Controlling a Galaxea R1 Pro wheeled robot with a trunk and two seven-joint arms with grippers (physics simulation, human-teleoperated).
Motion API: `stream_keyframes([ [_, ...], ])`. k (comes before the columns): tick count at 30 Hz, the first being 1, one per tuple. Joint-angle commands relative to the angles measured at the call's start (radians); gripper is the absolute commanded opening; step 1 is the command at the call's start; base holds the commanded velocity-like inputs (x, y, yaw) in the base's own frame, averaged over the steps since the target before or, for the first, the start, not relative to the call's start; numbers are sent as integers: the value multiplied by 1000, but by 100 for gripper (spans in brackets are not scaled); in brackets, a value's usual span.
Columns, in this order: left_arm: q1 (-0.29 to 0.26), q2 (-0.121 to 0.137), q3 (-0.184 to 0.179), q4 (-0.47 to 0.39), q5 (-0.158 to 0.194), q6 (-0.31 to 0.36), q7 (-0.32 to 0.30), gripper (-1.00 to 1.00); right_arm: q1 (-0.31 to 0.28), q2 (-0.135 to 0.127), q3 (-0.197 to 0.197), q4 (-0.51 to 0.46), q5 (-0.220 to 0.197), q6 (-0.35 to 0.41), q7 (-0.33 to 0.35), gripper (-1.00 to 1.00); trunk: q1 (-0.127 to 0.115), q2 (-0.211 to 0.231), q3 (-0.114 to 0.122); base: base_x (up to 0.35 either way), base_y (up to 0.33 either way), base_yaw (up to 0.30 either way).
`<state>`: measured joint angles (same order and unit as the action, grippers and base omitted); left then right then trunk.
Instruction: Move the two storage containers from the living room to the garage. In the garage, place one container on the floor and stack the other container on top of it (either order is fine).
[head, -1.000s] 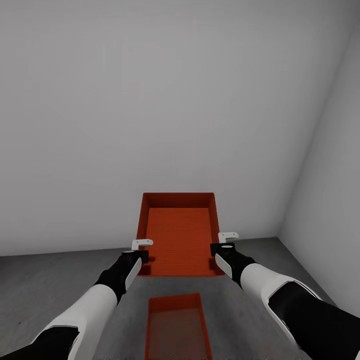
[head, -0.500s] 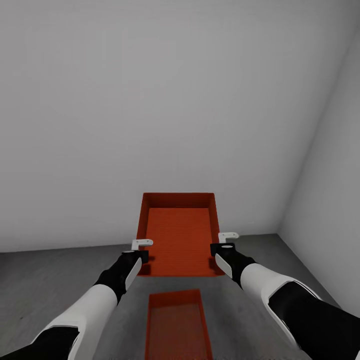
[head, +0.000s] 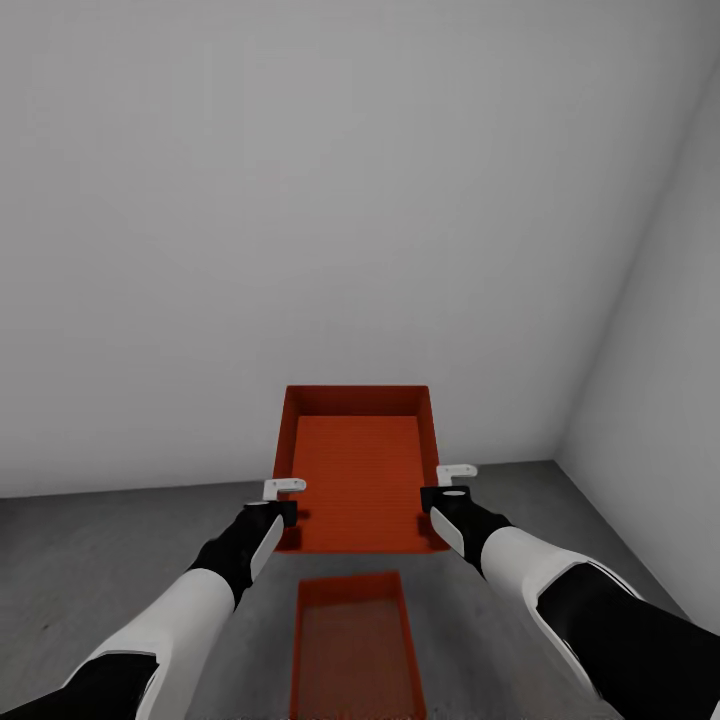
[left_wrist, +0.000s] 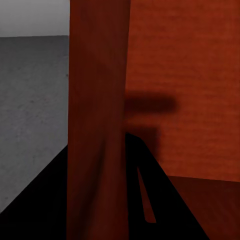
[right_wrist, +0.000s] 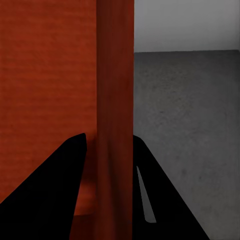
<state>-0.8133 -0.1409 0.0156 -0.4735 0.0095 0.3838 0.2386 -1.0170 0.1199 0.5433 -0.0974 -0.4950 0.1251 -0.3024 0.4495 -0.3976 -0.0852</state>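
Observation:
I hold one orange-red storage container (head: 358, 470) level in the air in front of me, lidless and empty. My left gripper (head: 285, 500) is shut on its left side wall (left_wrist: 97, 125), and my right gripper (head: 445, 485) is shut on its right side wall (right_wrist: 115, 100). In both wrist views the thin wall runs between the black fingers. The second storage container (head: 352, 640) rests on the dark grey concrete floor (head: 100, 570), below the held one and nearer to me, its near end cut off by the picture's edge.
A plain white-grey wall (head: 300, 200) stands straight ahead and meets a second wall (head: 660, 350) in a corner at the right. Bare concrete (right_wrist: 190, 125) stretches on both sides of the bins.
The whole view has shifted: the floor bin and the foot of the wall sit a little higher in the picture, so the camera has moved. The held bin and both grippers keep their places.

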Motion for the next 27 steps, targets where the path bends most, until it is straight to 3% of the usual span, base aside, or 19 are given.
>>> stream_keyframes([
  [1,-1,-2,0,-25,0,4,5,-100,0,0,55,1,-22,7,-4,-100,1,-3,-4,0,0,0],
  [27,-1,-2,-1,-23,0,4,5,-100,0,0,55,1,-22,7,-4,-100,1,-3,-45,0,0,0],
])
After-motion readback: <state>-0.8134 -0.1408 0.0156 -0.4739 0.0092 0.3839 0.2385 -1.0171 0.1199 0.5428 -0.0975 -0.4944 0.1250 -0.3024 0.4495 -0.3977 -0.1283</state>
